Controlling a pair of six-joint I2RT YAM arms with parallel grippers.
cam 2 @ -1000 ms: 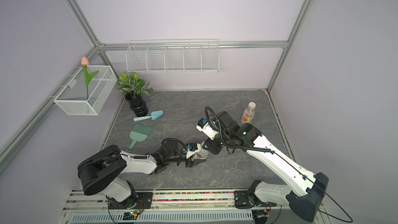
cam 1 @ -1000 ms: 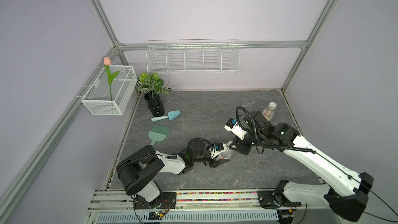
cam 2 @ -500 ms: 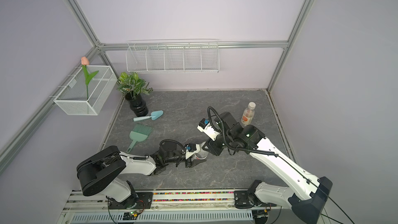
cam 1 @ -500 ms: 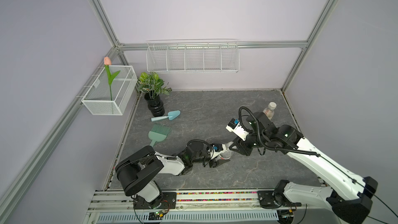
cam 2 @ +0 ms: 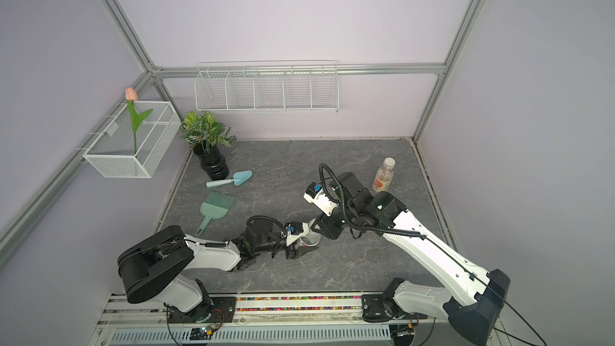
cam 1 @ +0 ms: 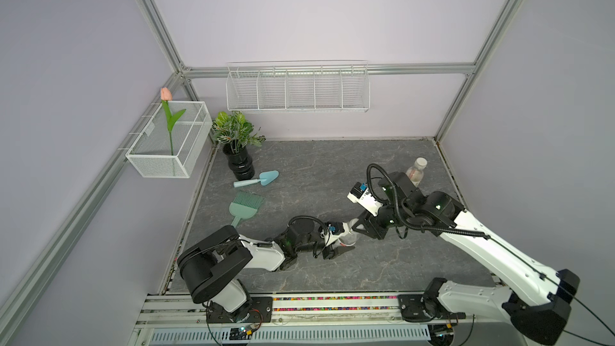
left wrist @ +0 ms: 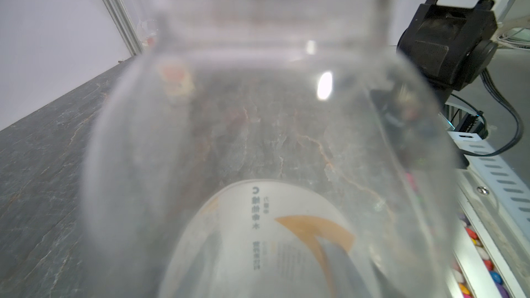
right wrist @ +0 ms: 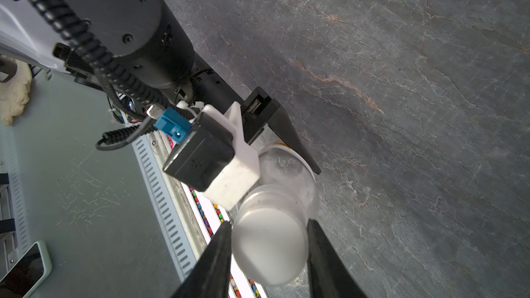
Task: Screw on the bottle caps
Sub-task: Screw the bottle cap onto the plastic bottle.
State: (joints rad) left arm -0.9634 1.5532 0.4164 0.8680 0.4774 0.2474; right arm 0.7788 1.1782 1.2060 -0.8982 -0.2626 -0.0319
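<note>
A clear bottle [cam 1: 347, 238] [cam 2: 309, 240] with an orange-marked label [left wrist: 286, 239] stands tilted near the table's front middle, and my left gripper [cam 1: 342, 245] [cam 2: 303, 246] is part open around its body. The bottle fills the left wrist view [left wrist: 258, 139]. A white bottle cap [right wrist: 269, 247] sits on its neck. My right gripper [right wrist: 268, 250] [cam 1: 355, 227] [cam 2: 316, 225] is shut on that cap, with a black finger [right wrist: 218, 253] on either side. A second bottle [cam 1: 415, 173] [cam 2: 382, 178] stands upright at the back right with a white cap [cam 1: 421, 162] on it.
A black vase with a plant [cam 1: 239, 161], a blue trowel [cam 1: 258, 179] and a green brush [cam 1: 245, 208] lie at the left. A wire basket with a tulip [cam 1: 169, 141] and a wire shelf [cam 1: 298, 89] hang on the walls. The rail [cam 1: 332, 304] runs along the front edge.
My right arm has shifted slightly while its gripper stays on the cap. The left arm and the bottle have held still.
</note>
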